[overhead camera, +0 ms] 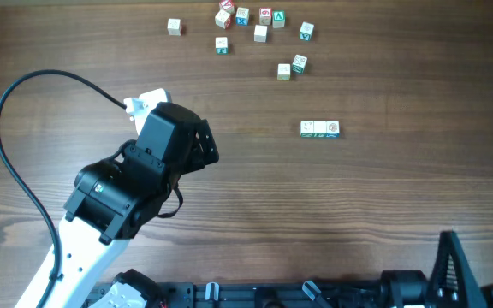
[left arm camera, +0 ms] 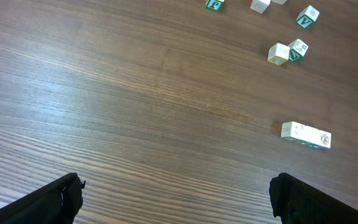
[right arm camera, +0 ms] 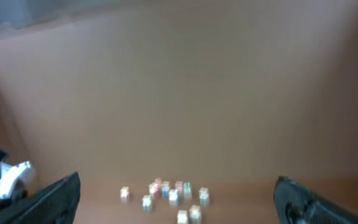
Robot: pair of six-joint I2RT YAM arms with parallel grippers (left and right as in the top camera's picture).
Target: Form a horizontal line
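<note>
The horizontal line [overhead camera: 319,128] is a short row of pale letter cubes touching side to side, right of the table's middle; it also shows in the left wrist view [left arm camera: 306,135]. My left gripper [overhead camera: 205,145] is open and empty, well left of the row; its dark fingertips [left arm camera: 176,199] frame bare wood. My right gripper [right arm camera: 176,199] is open and empty, at the front right edge [overhead camera: 473,274], looking toward the far cubes. The row does not show in the right wrist view.
Several loose cubes [overhead camera: 259,26] lie scattered along the far edge, with a pair [overhead camera: 292,67] nearer the row and one apart at the left [overhead camera: 174,26]. They appear blurred in the right wrist view [right arm camera: 166,193]. A black cable [overhead camera: 11,145] loops left.
</note>
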